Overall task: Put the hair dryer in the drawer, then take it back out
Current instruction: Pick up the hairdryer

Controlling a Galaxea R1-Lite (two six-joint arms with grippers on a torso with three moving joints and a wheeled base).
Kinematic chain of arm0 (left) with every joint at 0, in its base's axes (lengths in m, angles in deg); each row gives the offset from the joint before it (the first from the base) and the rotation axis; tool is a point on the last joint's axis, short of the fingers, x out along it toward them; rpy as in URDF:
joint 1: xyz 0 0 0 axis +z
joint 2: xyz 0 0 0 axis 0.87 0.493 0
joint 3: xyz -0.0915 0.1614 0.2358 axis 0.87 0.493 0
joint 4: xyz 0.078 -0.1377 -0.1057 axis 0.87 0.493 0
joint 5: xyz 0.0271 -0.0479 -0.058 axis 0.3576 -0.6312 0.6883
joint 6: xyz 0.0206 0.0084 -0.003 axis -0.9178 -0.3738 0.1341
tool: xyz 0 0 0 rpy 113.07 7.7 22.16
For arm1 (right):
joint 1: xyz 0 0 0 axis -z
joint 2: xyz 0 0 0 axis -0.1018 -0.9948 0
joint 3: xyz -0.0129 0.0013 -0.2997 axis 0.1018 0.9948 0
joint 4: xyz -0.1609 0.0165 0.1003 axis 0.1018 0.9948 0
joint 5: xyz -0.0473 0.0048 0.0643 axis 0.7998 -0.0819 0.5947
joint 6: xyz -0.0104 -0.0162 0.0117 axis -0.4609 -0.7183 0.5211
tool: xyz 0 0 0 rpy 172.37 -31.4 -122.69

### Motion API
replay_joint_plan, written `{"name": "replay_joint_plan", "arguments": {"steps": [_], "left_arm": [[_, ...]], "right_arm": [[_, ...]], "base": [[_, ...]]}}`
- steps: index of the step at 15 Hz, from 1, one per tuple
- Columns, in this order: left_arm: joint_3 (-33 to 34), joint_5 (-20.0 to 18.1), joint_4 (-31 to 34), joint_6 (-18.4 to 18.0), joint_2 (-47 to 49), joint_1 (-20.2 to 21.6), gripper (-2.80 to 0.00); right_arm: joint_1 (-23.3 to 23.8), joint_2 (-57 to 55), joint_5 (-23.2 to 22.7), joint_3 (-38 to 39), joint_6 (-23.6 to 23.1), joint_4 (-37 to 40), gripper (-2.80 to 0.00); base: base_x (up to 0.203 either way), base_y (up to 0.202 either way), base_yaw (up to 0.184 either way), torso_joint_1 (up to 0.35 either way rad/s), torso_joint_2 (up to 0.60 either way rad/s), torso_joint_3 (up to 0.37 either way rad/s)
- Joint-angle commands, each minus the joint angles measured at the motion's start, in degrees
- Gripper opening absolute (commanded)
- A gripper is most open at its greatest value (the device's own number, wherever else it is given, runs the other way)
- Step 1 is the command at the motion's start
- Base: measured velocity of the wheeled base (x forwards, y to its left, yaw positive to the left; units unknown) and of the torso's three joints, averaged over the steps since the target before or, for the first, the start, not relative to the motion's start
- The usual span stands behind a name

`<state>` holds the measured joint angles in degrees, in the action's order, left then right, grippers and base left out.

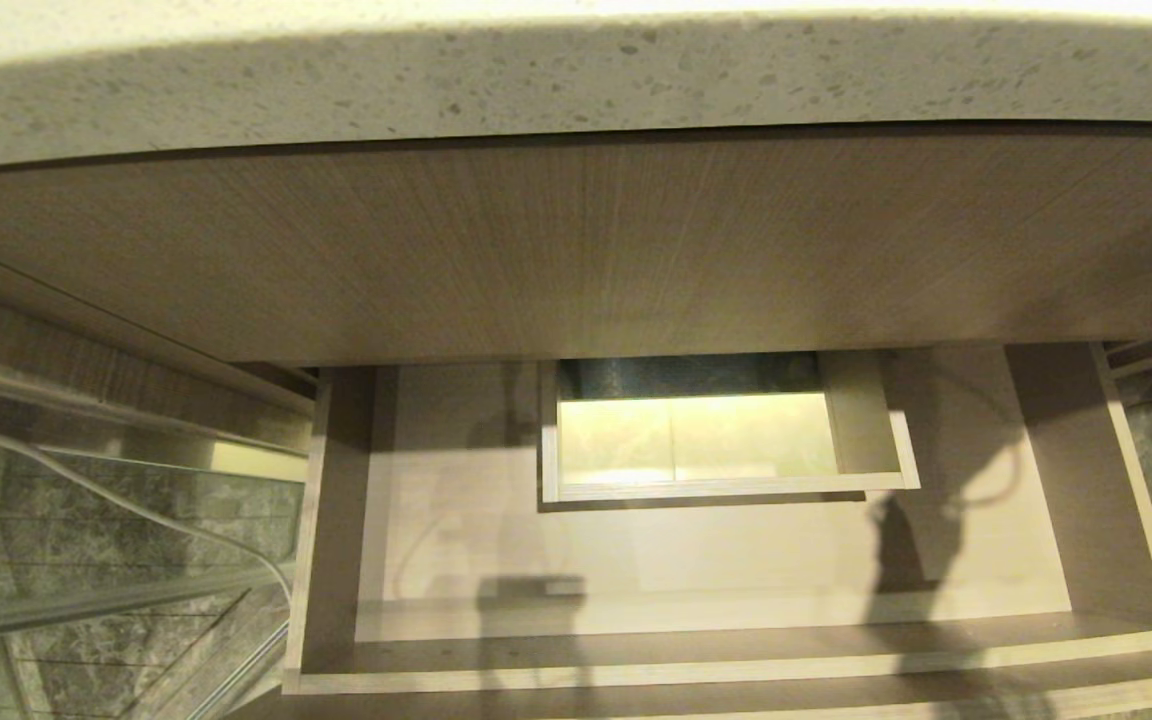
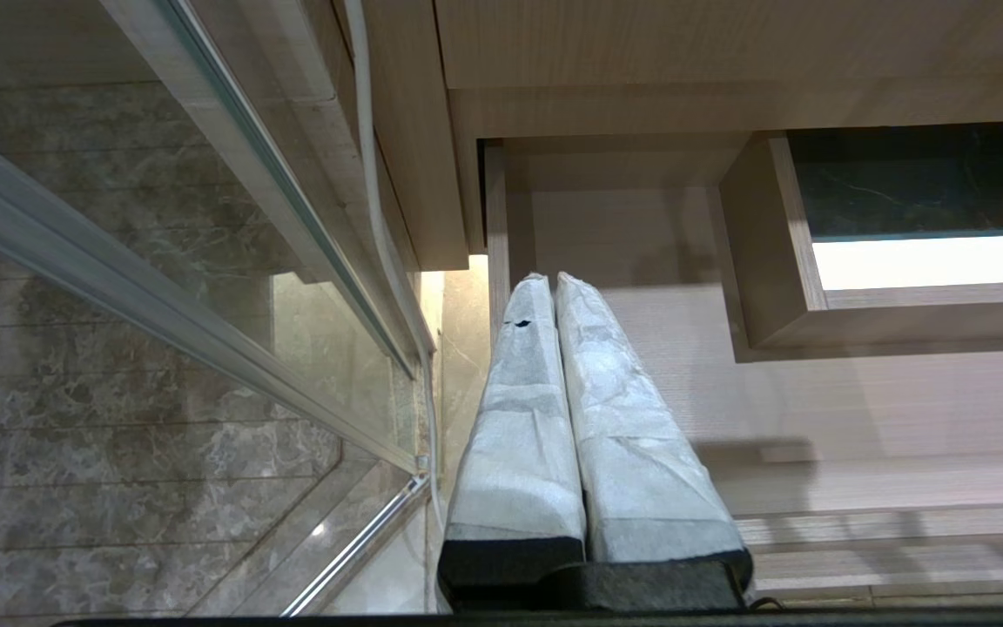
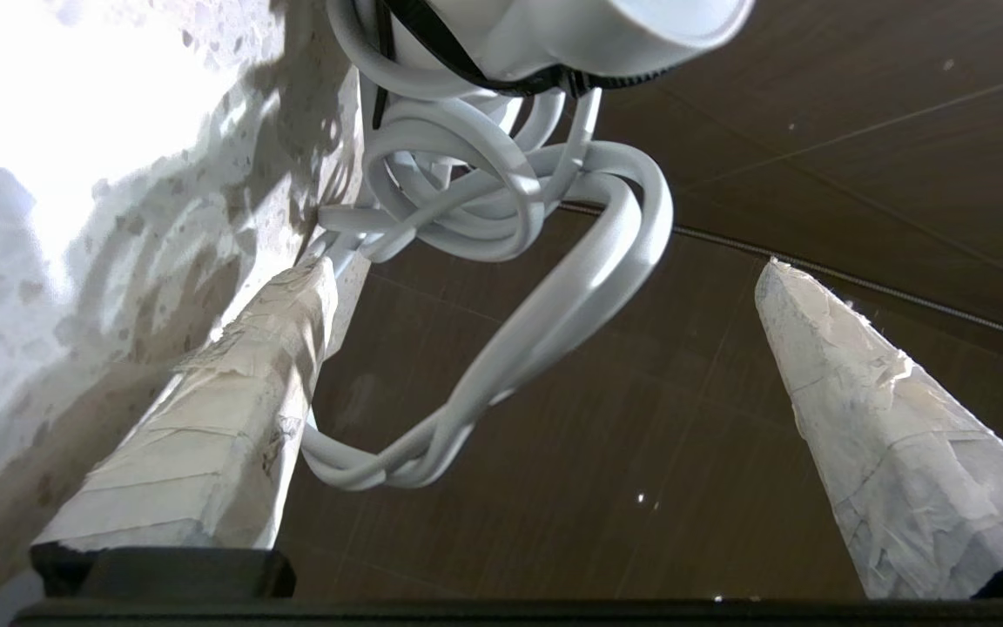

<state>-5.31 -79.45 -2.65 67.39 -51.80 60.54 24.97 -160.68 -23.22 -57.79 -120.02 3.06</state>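
Beyond the spread right gripper (image 3: 545, 279), the hair dryer (image 3: 554, 35) shows no writing.

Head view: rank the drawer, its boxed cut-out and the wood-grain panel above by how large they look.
1. Wood-grain panel, spanning the full width.
2. Drawer, unsure against the panel: its front runs off the lower edge, and the panel covers its back.
3. Boxed cut-out, clearly smallest.
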Motion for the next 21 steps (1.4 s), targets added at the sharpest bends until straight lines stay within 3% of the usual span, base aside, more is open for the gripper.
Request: {"name": "replay_joint_plan", "arguments": {"steps": [1, 3, 4, 21], "left_arm": [[2.29, 0.01, -0.11, 0.02, 0.0, 0.01, -2.8], [2.29, 0.01, -0.11, 0.02, 0.0, 0.01, -2.8], [2.29, 0.01, -0.11, 0.02, 0.0, 0.01, -2.8], [2.29, 0.01, -0.11, 0.02, 0.0, 0.01, -2.8]], "right_arm": [[0.03, -0.89, 0.16, 0.09, -0.37, -0.34, 0.0], [0.03, -1.11, 0.23, 0.35, -0.37, -1.26, 0.0], [0.03, -1.11, 0.25, 0.53, -0.37, -1.57, -2.8], [-0.05, 2.44, -0.9, 1.14, -0.19, -3.32, -2.8]], "base": [[0.0, 0.0, 0.0, 0.0, 0.0, 0.0], [0.0, 0.0, 0.0, 0.0, 0.0, 0.0], [0.0, 0.0, 0.0, 0.0, 0.0, 0.0], [0.0, 0.0, 0.0, 0.0, 0.0, 0.0]]}}
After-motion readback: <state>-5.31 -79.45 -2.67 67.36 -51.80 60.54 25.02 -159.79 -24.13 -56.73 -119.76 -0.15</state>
